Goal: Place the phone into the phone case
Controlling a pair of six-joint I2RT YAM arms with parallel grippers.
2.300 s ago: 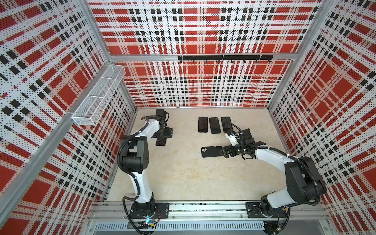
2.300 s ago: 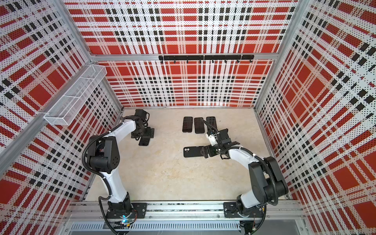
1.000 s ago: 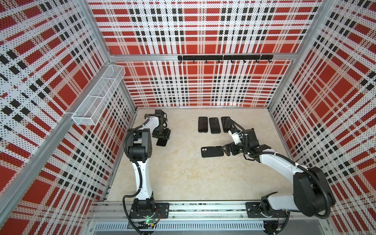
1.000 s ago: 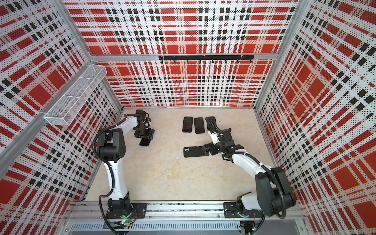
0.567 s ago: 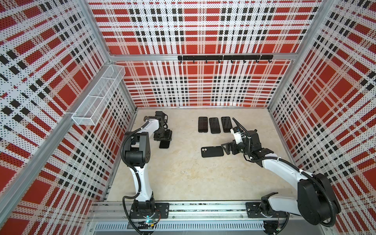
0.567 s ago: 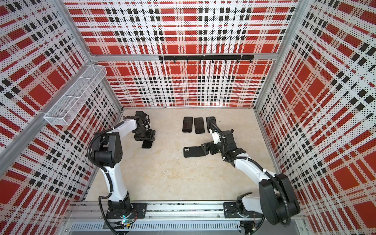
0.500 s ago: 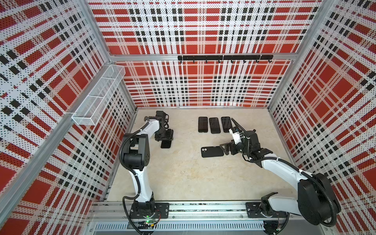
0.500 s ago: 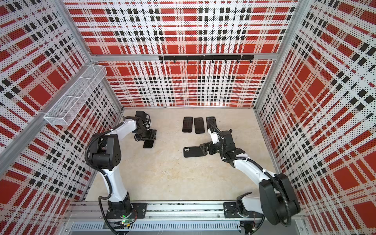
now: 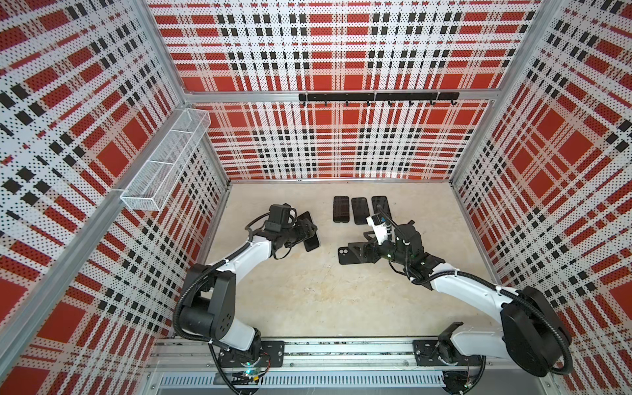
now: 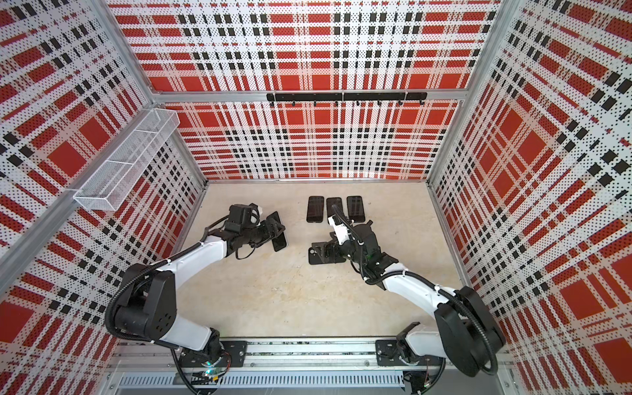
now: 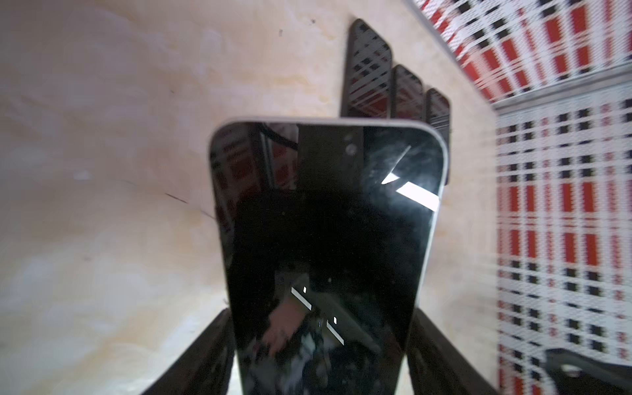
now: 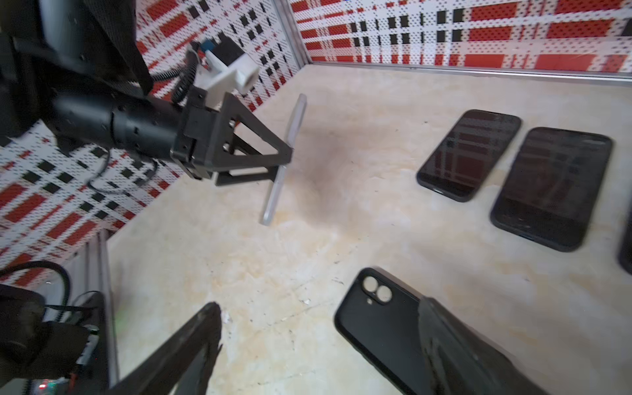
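The left gripper [image 9: 306, 234] clamps the phone [image 11: 325, 239] by its long edges, tilted above the worktop [image 9: 307, 290]. The right gripper [image 9: 360, 249] has its jaws spread wide, one finger over the flat case [image 12: 376, 328], gripping nothing. Unpinned, the case could skid (or the phone enter skewed).

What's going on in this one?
The left gripper holds a silver-edged phone clamped, lifted off the table. The right gripper is open, raised over the black phone case lying on the table, not gripping it. Three more phones lie in a row behind. The phone isn't in the case yet.
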